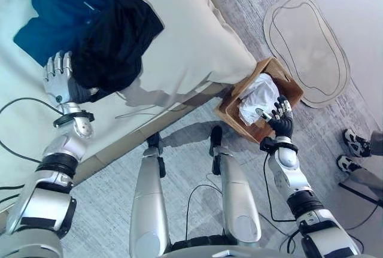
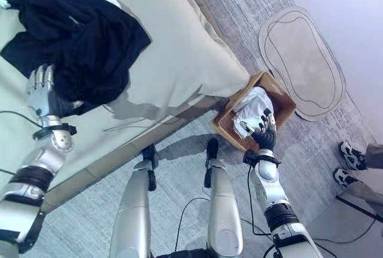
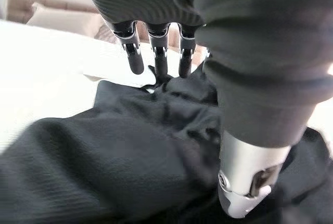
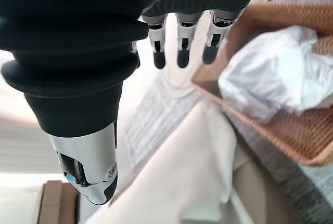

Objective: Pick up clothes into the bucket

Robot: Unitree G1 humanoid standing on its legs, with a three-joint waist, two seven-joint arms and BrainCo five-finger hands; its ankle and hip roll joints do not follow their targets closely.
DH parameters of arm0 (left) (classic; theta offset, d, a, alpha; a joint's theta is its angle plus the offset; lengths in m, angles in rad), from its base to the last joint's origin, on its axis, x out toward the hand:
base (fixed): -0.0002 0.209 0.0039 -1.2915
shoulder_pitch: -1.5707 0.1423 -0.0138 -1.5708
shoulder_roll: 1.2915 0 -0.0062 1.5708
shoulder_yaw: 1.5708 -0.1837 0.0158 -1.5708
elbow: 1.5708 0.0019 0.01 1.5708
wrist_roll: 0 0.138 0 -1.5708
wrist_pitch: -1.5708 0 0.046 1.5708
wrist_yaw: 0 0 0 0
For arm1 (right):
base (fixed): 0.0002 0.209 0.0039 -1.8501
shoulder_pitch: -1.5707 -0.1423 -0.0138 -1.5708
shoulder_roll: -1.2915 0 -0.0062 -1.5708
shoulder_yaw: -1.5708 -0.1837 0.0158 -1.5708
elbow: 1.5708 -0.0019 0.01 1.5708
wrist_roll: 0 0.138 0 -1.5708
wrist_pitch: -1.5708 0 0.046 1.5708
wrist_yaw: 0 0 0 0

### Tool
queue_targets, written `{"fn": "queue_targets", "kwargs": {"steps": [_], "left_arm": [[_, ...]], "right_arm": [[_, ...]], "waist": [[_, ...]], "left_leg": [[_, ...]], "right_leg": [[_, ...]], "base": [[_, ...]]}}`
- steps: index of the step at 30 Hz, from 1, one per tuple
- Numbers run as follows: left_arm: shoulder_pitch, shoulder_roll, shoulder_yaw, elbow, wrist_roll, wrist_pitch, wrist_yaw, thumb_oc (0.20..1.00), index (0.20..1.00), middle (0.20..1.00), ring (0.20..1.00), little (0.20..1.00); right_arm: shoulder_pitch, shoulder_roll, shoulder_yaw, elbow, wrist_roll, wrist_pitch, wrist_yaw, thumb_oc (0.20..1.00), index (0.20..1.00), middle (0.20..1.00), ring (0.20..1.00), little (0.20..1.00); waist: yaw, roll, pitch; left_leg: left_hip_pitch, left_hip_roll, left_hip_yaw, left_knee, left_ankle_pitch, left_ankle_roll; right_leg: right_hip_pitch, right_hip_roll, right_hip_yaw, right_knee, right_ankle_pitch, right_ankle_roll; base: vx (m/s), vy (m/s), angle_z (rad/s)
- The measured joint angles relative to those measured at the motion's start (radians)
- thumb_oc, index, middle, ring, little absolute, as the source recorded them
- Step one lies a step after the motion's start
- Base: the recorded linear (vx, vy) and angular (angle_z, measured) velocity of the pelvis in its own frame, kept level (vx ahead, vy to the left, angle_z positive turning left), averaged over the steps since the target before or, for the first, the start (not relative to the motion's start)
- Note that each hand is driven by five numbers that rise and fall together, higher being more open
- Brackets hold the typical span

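A black garment lies on the bed. My left hand rests at the garment's near edge, fingers straight and open. In the left wrist view the fingertips hover just over the black cloth, with the thumb down beside it. A brown woven basket stands on the floor by the bed's corner and holds a crumpled white garment. My right hand is open at the basket's near rim, holding nothing; the white garment lies past its fingers.
A pale oval rug lies on the grey carpet beyond the basket. A person's shoes stand at the right edge. The bed's side and corner run between my two hands.
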State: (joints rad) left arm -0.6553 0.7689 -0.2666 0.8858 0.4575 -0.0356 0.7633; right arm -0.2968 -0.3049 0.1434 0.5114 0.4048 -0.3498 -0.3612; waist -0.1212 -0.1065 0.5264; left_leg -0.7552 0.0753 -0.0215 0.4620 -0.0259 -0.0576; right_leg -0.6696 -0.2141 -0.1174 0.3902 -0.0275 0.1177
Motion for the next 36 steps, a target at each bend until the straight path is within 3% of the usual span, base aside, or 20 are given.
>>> {"fn": "queue_targets", "kwargs": {"steps": [8,10,12,13,23,28,36], "left_arm": [[-0.069,0.031,-0.041,0.076,0.0,0.028,-0.015,1.0,1.0,1.0,1.0,1.0],[-0.087,0.035,-0.066,0.085,0.001,0.031,-0.036,0.755,0.755,0.755,0.755,0.755],[-0.106,0.036,-0.076,0.083,0.001,0.031,-0.059,0.297,0.297,0.297,0.297,0.297],[-0.118,0.037,-0.079,0.082,0.002,0.031,-0.069,0.2,0.2,0.2,0.2,0.2],[-0.128,0.037,-0.078,0.083,0.024,0.028,-0.121,0.2,0.2,0.2,0.2,0.2],[-0.051,0.028,-0.063,0.054,0.032,0.012,-0.143,0.2,0.2,0.2,0.2,0.2],[0.219,-0.064,0.053,-0.235,0.029,-0.053,-0.175,0.2,0.2,0.2,0.2,0.2]], "right_arm": [[0.006,-0.028,0.012,-0.031,0.001,-0.001,0.006,1.0,1.0,1.0,1.0,1.0],[0.007,-0.029,0.012,-0.031,0.0,-0.001,0.006,1.0,1.0,1.0,1.0,1.0],[0.007,-0.029,0.013,-0.031,0.0,-0.001,0.007,1.0,1.0,1.0,1.0,1.0],[0.005,-0.029,0.013,-0.031,0.0,0.0,0.007,1.0,1.0,1.0,1.0,1.0],[-0.008,-0.028,0.013,-0.031,-0.001,0.0,0.026,1.0,1.0,1.0,1.0,1.0],[-0.007,-0.027,0.013,-0.03,-0.001,0.003,0.027,1.0,1.0,1.0,1.0,1.0],[0.04,-0.021,0.009,-0.022,-0.024,0.023,0.036,1.0,1.0,1.0,1.0,1.0]], "waist": [[-0.031,-0.01,0.004],[-0.033,-0.01,0.005],[-0.031,-0.01,0.005],[-0.03,-0.01,0.005],[-0.027,-0.01,0.004],[-0.025,-0.012,0.003],[0.031,-0.011,0.0]], "left_leg": [[-0.094,0.003,-0.001,0.032,0.001,0.003],[-0.101,0.004,0.002,0.038,-0.001,0.002],[-0.101,0.004,0.005,0.037,-0.001,0.001],[-0.101,0.004,0.007,0.037,0.0,0.0],[-0.075,0.005,0.013,0.04,-0.003,0.005],[0.013,0.004,0.02,-0.015,-0.004,0.007],[0.225,0.002,0.021,-0.158,0.019,0.006]], "right_leg": [[-0.091,0.0,0.001,0.01,0.002,0.001],[-0.095,-0.001,0.002,0.009,0.005,0.002],[-0.095,-0.002,0.002,0.009,0.006,0.003],[-0.095,-0.002,0.002,0.009,0.01,0.004],[-0.07,-0.002,0.001,0.015,0.021,0.006],[0.008,-0.004,-0.001,-0.026,0.017,0.001],[0.206,-0.002,-0.03,-0.135,0.028,0.008]], "base": [[-0.01,0.029,-0.06],[0.0,0.024,-0.03],[0.0,0.038,0.02],[0.0,0.0,0.0],[0.0,0.007,0.0],[0.04,-0.014,0.0],[0.1,-0.051,0.04]]}}
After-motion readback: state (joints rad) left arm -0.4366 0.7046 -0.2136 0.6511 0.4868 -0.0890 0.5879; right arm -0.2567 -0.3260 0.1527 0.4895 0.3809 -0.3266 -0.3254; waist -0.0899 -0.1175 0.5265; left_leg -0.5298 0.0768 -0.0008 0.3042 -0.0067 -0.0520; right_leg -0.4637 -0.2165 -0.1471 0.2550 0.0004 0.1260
